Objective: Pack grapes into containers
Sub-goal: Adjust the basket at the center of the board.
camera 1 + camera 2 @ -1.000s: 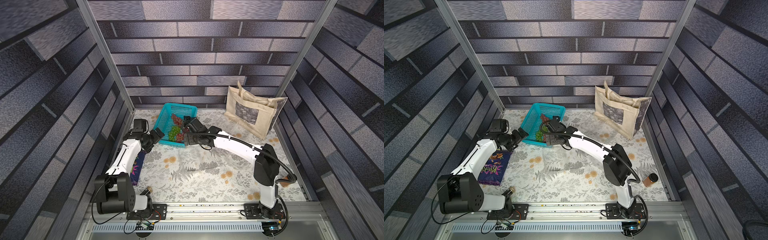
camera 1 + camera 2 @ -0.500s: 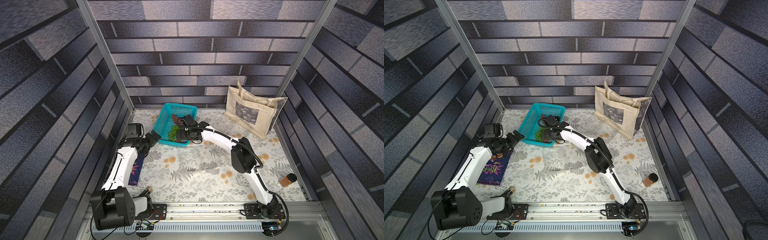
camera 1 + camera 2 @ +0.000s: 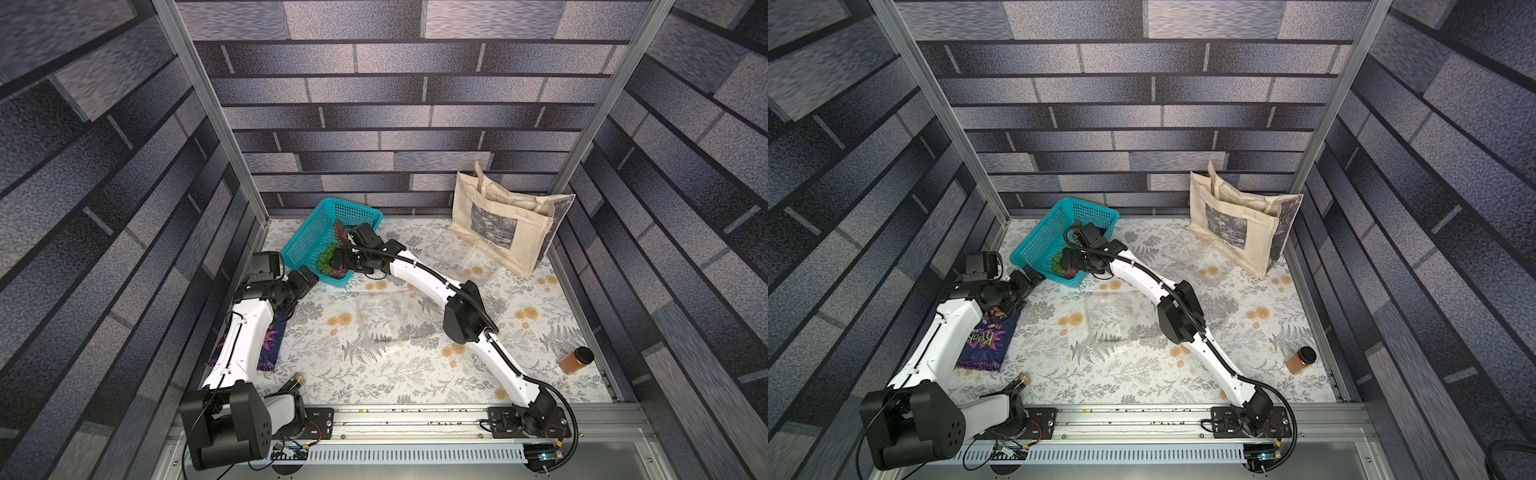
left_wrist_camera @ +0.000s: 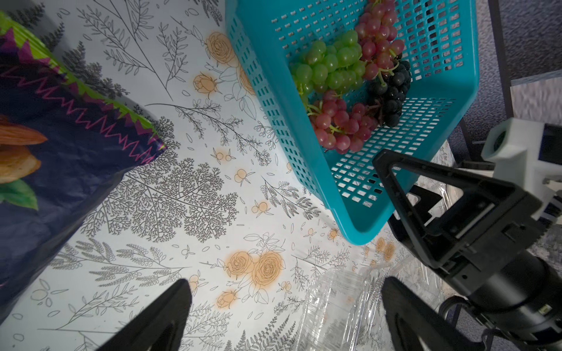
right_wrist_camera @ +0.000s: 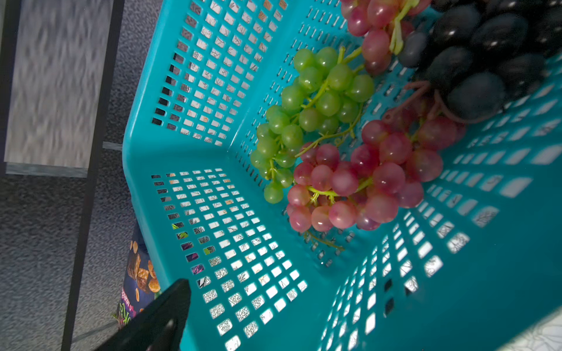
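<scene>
Both top views: high overhead, looking steeply down from far off, whole tabletop (image 3: 374, 386) in frame. Left wrist view: low behind the left claw (image 4: 284, 291), basket (image 4: 346, 221) ahead of it. Right wrist view: close inside that basket, both wrist views sharing its grapes (image 5: 359, 179).

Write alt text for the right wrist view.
A teal basket holds four bunches of grapes: a green bunch, a red bunch touching it, and a second red bunch and a black-purple bunch, both partly cut off. A snack bag shows outside the basket.
</scene>
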`<state>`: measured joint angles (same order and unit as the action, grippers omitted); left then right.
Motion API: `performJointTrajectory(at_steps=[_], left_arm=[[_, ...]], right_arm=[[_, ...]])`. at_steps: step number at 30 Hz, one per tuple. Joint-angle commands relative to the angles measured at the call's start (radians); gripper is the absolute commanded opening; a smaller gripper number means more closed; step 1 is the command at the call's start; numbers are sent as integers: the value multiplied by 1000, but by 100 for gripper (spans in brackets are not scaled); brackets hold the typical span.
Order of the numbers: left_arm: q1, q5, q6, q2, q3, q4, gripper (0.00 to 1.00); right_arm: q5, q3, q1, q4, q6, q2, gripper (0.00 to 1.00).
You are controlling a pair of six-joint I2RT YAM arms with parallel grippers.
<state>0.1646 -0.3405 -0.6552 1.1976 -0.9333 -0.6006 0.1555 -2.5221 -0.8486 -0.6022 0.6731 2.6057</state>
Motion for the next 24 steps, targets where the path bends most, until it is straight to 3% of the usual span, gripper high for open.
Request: performJointTrajectory(at_steps=[1,5,11,14,17,24], left_arm=[[4,1,4,8,-39,-33,100],[-16,45,18,50,-117,-37,100],[-113,111,101,265,-389,-91,100],[-151,110,149,424,-565,-139,100],[-204,179,211,575,-750,-215,100],[-265,244,231,831,-987,-244,100]], right_arm=[[-59,140,9,-39,-74,-165,100],[-166,442,60,-1,-134,-410,100],[-275,689,141,-15,-241,-659,100],[-300,760,154,-11,-286,-711,100],[-292,802,160,-14,-304,-737,100],[-252,867,163,7,-308,-780,100]])
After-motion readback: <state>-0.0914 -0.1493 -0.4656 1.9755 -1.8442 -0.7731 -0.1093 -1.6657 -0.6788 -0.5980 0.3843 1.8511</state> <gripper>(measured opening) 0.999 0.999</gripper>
